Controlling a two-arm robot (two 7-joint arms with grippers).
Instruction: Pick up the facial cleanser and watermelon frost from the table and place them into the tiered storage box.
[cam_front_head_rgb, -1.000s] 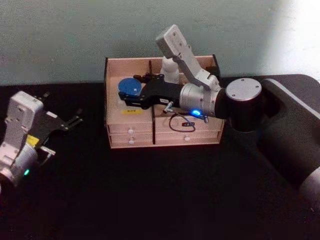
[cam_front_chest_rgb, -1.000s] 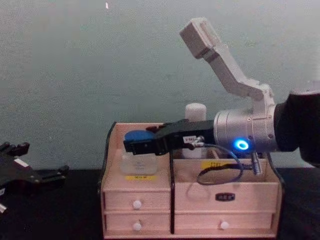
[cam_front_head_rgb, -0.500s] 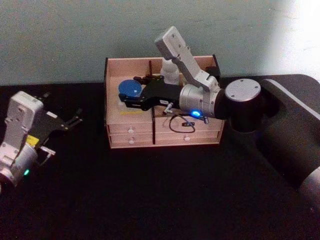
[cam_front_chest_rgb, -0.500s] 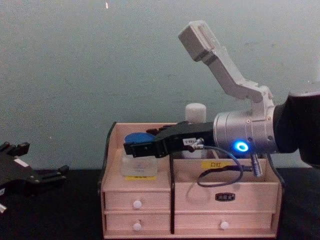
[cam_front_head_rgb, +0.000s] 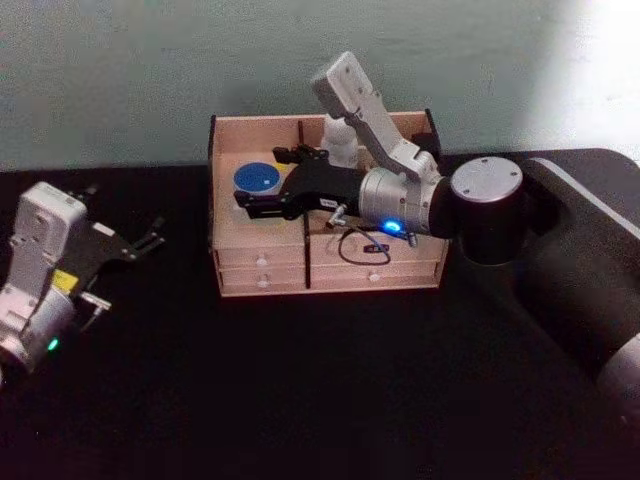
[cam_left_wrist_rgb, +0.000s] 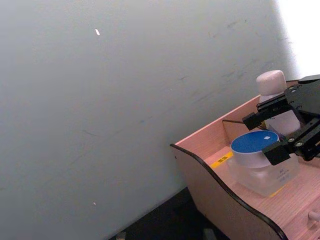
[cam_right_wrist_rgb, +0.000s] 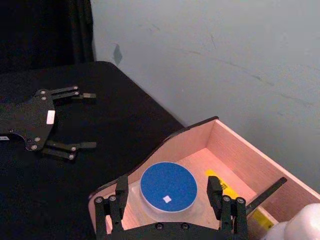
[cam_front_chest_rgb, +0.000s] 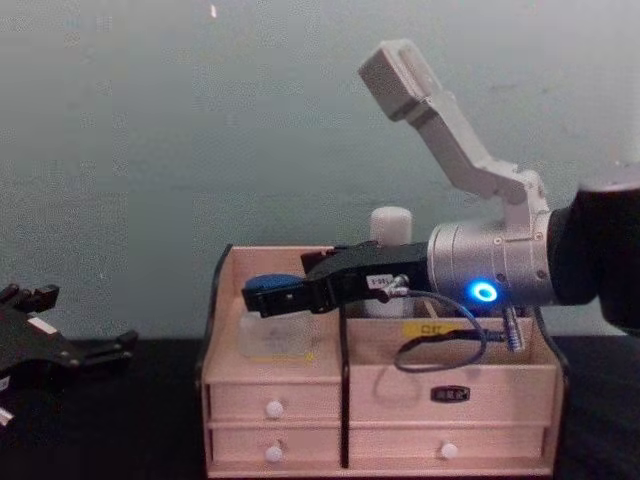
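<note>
Since the tall white facial cleanser bottle (cam_front_chest_rgb: 391, 226) and squat blue-lidded watermelon frost jar (cam_left_wrist_rgb: 256, 143) stand inside the light wooden tiered storage box (cam_front_chest_rgb: 450, 375), only retraction apparently remains: right gripper (cam_right_wrist_rgb: 167, 187) spread around jar; left gripper (cam_right_wrist_rgb: 89, 120) parked leftward, spread.

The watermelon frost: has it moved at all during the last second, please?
Yes: the chest view shows the watermelon frost lower against the tiered storage box than before, down inside its left compartment.

Head view: high, angled down; the tiered storage box (cam_front_head_rgb: 262, 268) sits upper centre.
Chest view: low, level, box front-on and near.
Left wrist view: off the box's end, facing the wall (cam_left_wrist_rgb: 100, 100).
Right wrist view: close above one compartment.
Shared: the box, in all four.
</note>
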